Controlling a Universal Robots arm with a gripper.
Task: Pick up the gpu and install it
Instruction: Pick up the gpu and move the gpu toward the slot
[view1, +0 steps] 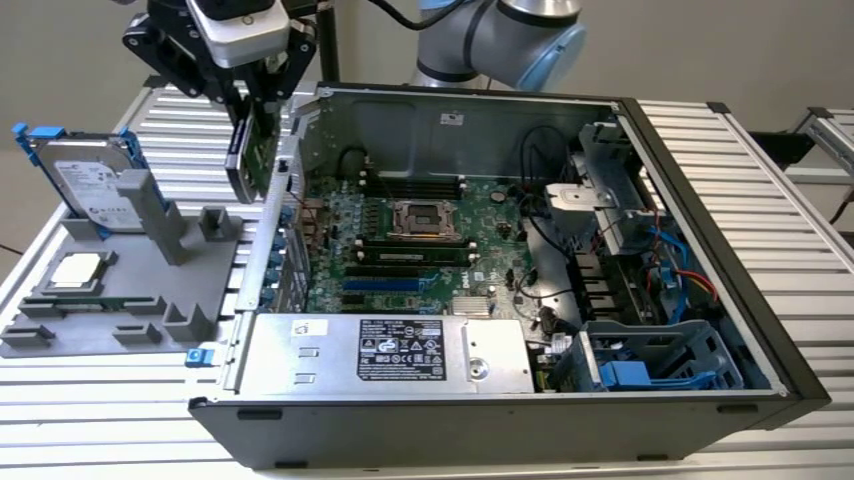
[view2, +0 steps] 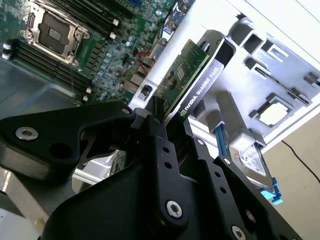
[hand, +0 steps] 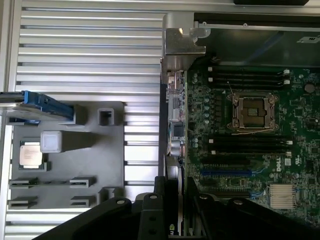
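The gpu (view1: 251, 160) is a thin green card with a black edge. It hangs upright in the air over the open computer case's wall at the exterior view's left, above the rear port side. My gripper (view1: 254, 100) is shut on its upper edge. In the second wrist view the gpu (view2: 185, 70) sticks out from between the black fingers (view2: 157, 145) of the gripper (view2: 172, 120), its green face turned toward the motherboard (view2: 100, 45). In the first wrist view the gripper (hand: 173, 192) sits over the case wall, with the card edge-on between the fingers.
The open case (view1: 694, 230) holds the motherboard (view1: 400, 250) with an empty CPU socket (view1: 424, 218), blue slots (view1: 387, 285) and a power supply (view1: 387, 352). A grey holder (view1: 120, 300) at the exterior view's left carries a hard drive (view1: 87, 185) and a CPU chip (view1: 74, 272).
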